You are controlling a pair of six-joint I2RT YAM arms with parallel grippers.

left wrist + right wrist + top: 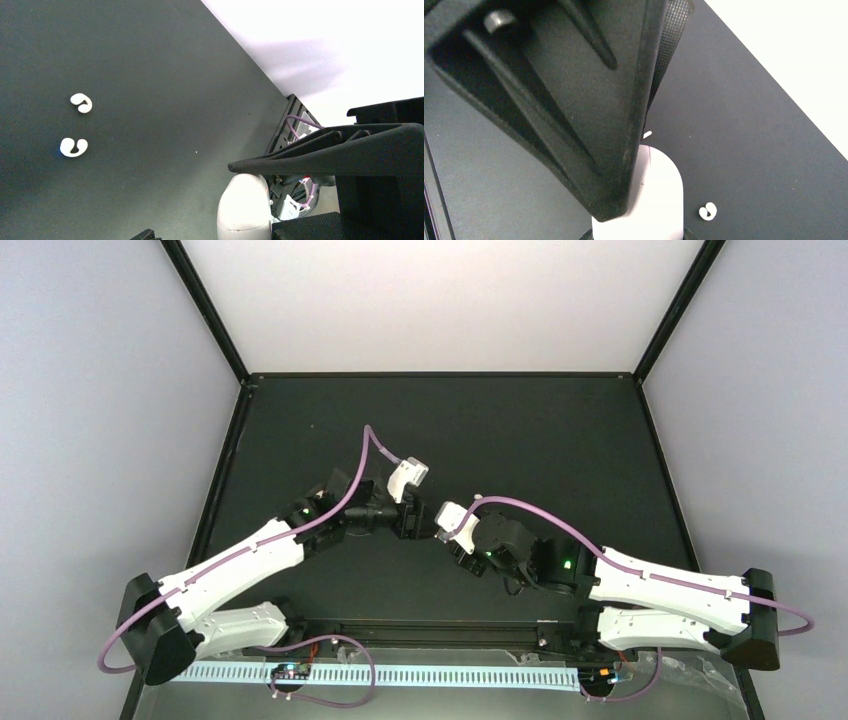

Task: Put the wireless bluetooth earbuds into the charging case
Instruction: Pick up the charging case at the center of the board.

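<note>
No legible text, label, brand or number in any view; charging case [659, 200], bottom centre of the right wrist view, shows plain white, no print seen; small circuit board [288, 673], lower left of the top view, too small to read.
</note>
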